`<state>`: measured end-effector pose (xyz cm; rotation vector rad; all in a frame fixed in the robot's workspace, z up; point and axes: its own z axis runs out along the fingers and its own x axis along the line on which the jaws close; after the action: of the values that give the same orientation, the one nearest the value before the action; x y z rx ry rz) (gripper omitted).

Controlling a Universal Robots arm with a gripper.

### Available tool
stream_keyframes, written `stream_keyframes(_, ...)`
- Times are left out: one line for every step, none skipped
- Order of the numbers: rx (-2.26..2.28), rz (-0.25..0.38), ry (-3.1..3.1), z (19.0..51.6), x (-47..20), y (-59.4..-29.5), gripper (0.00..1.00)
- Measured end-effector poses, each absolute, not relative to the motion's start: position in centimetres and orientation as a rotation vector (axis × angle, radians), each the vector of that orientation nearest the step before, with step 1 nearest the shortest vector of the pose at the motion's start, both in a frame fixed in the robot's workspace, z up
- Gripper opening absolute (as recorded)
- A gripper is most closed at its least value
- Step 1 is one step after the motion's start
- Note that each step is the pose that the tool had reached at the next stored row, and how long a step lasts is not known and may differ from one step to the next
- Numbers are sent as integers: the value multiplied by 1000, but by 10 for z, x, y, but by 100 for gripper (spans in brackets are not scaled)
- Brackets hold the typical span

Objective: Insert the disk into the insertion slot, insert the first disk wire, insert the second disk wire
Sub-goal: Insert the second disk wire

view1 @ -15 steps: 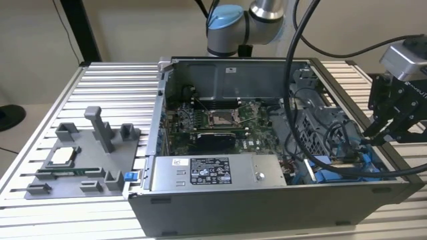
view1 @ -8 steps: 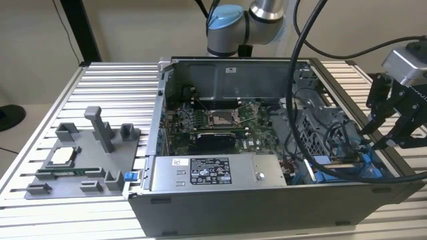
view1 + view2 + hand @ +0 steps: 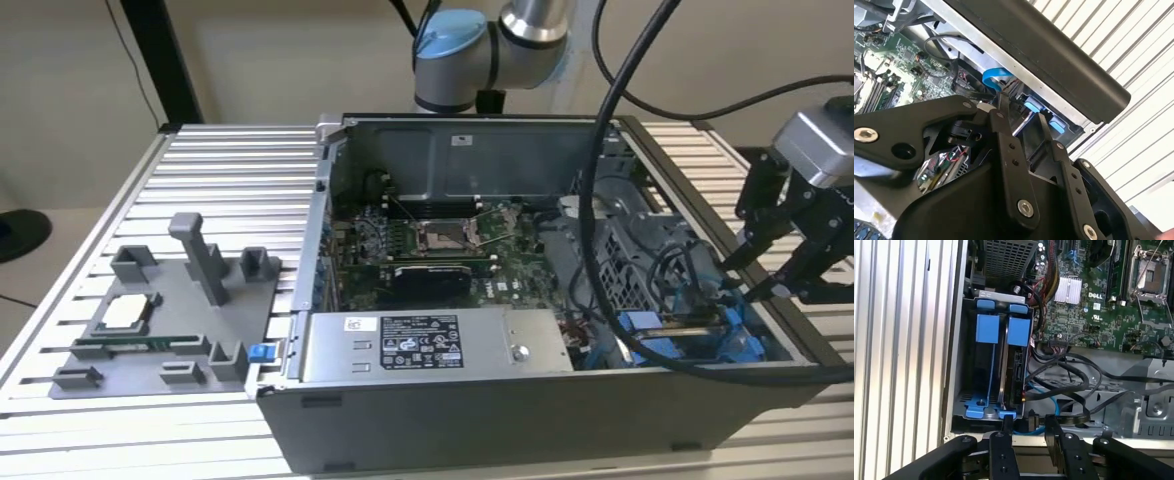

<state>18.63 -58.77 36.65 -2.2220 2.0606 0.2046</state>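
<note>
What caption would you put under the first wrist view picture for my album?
Open hand near the disk sitting in its slot.

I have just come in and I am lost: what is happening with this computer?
A robot arm is working on an open computer case. The disk in its blue carrier stands in the insertion slot. The pincer, open, hangs over the case edge beside that slot, near loose wires. Whether these are plugged in is hidden.

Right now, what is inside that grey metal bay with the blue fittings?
The insertion slot holds the disk, seen edge-on in its blue carrier, next to a second blue fitting. The disk's flat faces are covered, and the space behind that fitting is too dark to tell.
</note>
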Motion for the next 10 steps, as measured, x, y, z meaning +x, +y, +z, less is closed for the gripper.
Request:
stream_keyframes(-2218,212,2057,366,186,-590,100)
stream_keyframes(-2214,220,2053,366,186,-592,100)
stream_keyframes(-2211,228,2050,365,186,-594,100)
stream_keyframes(-2207,237,2047,365,186,-595,100)
stream_keyframes(-2205,246,2045,365,186,-597,100)
stream_keyframes(-2203,254,2044,365,186,-598,100)
stream_keyframes(-2203,264,2045,364,186,-599,100)
stream_keyframes(-2203,275,2046,364,187,-600,100)
stream_keyframes(-2204,282,2048,364,187,-600,100)
stream_keyframes(-2204,284,2048,364,187,-600,100)
